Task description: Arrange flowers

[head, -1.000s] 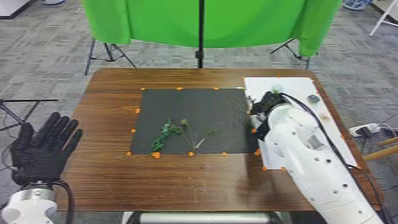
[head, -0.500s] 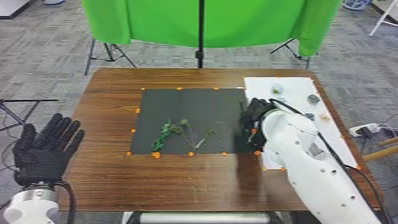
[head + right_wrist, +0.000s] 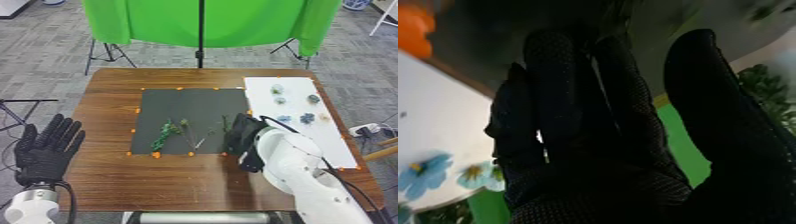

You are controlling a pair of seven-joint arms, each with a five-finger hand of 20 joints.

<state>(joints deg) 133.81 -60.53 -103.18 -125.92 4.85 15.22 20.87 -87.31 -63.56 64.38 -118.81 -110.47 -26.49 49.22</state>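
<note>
My right hand [image 3: 246, 142] is over the right edge of the dark mat [image 3: 169, 105], its fingers round a thin green sprig [image 3: 225, 122] that sticks out beyond them. On the mat's lower middle lie a leafy green stem [image 3: 163, 136] and thin budded stems [image 3: 187, 133]. In the right wrist view my right hand [image 3: 585, 150] has its thumb apart from the fingers, with part of the sprig [image 3: 630, 15] beyond the fingertips. My left hand [image 3: 44, 152] is open, palm up, off the table's left side.
Several small flower heads, among them a blue one [image 3: 307, 118] and a pale one [image 3: 277, 89], lie on the white board [image 3: 298, 85] at the right. Blue petals [image 3: 423, 175] show in the right wrist view. Orange tabs [image 3: 156, 155] edge the mat.
My right hand has come from the white board toward the mat's lower right, bringing the sprig along and uncovering more flower heads. My left hand has barely shifted.
</note>
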